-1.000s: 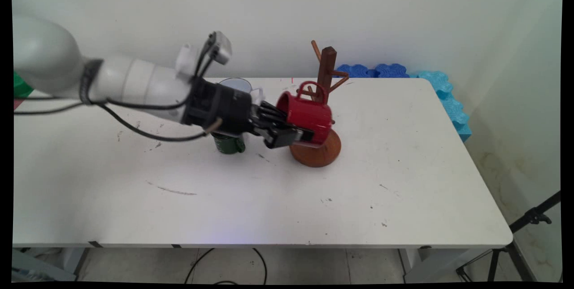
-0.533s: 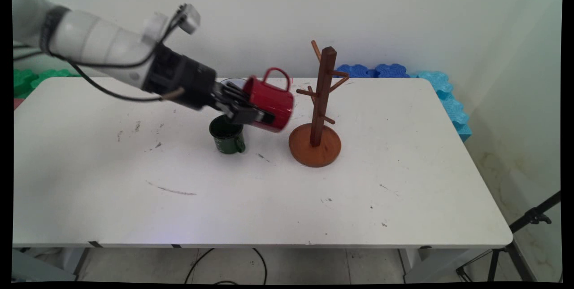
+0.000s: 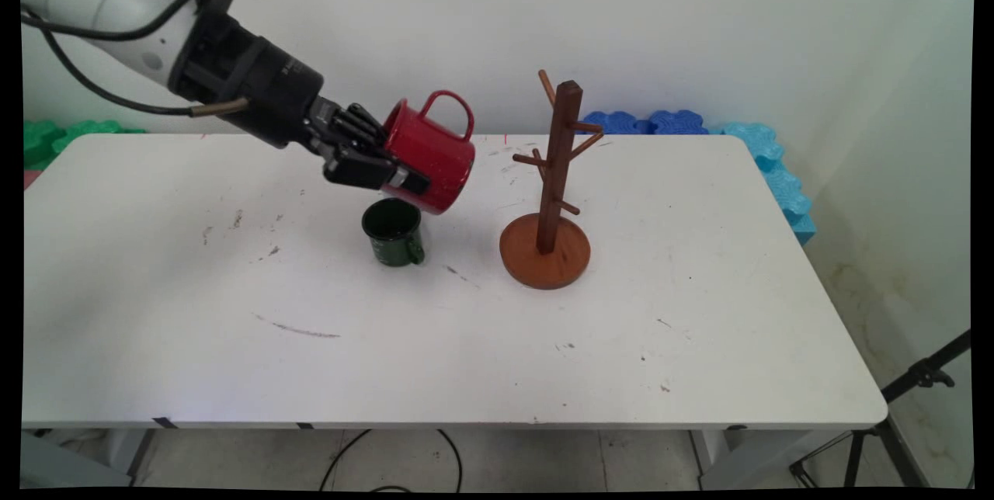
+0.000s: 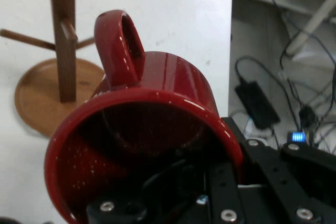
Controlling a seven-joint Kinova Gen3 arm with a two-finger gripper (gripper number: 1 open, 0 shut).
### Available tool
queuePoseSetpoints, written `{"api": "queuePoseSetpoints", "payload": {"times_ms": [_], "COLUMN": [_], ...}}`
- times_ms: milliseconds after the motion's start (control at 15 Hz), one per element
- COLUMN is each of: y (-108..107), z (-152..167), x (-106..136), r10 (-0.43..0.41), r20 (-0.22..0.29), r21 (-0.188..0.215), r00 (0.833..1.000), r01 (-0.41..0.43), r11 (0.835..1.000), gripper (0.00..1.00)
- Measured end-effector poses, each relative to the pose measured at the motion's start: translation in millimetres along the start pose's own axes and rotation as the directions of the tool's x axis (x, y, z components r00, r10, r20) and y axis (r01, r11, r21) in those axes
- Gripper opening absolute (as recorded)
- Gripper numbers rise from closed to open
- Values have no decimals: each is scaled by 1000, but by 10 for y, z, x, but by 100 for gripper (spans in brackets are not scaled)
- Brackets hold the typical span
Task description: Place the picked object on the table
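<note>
My black gripper [image 3: 392,166] is shut on the rim of a red mug [image 3: 432,155], which hangs tilted in the air with its handle up, above the table's back middle. In the hand view the red mug [image 4: 152,129] fills the picture, its mouth toward the camera, one finger inside and one outside the wall. Just below it a dark green mug [image 3: 394,231] stands upright on the white table [image 3: 699,314]. A brown wooden mug tree [image 3: 553,189] with bare pegs stands to the right, apart from the red mug; the hand view shows the mug tree [image 4: 62,51] at the upper left.
Blue foam pieces [image 3: 722,143] lie along the table's back right edge and green ones [image 3: 54,135] at the back left. A black tripod leg [image 3: 916,383] stands off the right front corner. Cables [image 4: 262,98] lie on the floor beyond the table edge.
The arm has lifted and drawn back to the left with the red mug, away from the mug tree. The mug now hangs above the green mug. The white mug seen behind is now hidden.
</note>
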Motion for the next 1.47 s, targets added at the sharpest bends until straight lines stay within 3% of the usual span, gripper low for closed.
{"api": "queuePoseSetpoints", "payload": {"times_ms": [267, 600, 1000, 1467], "y": [83, 202, 281, 230], "z": [-71, -70, 112, 586], "x": [85, 109, 90, -16], "r10": [61, 128, 144, 104], "r20": [105, 260, 447, 591], "r21": [4, 7, 23, 53], "r00": [993, 957, 883, 800], "r01": [-62, -134, -172, -167], "r11": [998, 991, 985, 985], "gripper": [0, 0, 0, 0]}}
